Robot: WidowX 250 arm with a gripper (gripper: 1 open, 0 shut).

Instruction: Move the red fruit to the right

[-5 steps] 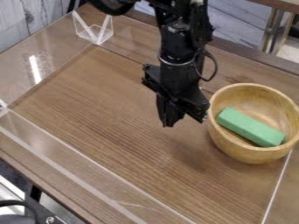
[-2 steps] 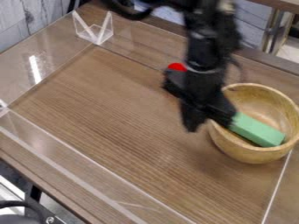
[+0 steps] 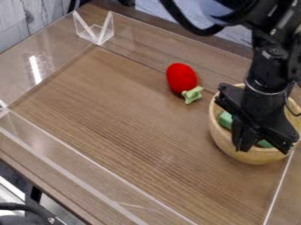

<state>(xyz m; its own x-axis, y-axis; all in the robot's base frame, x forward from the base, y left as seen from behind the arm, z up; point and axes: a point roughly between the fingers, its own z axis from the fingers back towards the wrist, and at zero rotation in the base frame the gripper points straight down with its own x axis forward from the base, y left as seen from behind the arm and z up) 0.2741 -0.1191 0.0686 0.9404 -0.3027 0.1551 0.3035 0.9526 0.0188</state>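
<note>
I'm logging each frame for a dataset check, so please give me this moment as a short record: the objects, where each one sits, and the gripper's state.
surface: wooden table with clear walls along its edges
red fruit: strawberry-like toy with a pale green stem, lying free on the table, left of the bowl
wooden bowl: near the right edge, partly hidden by the arm
green block: inside the bowl, mostly hidden
gripper: pointing down over the bowl, shut, holding nothing visible
fruit and gripper: apart

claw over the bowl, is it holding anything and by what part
Nothing is held. The claw is shut and empty over the wooden bowl, while the red fruit lies free on the table, apart from it.
</note>
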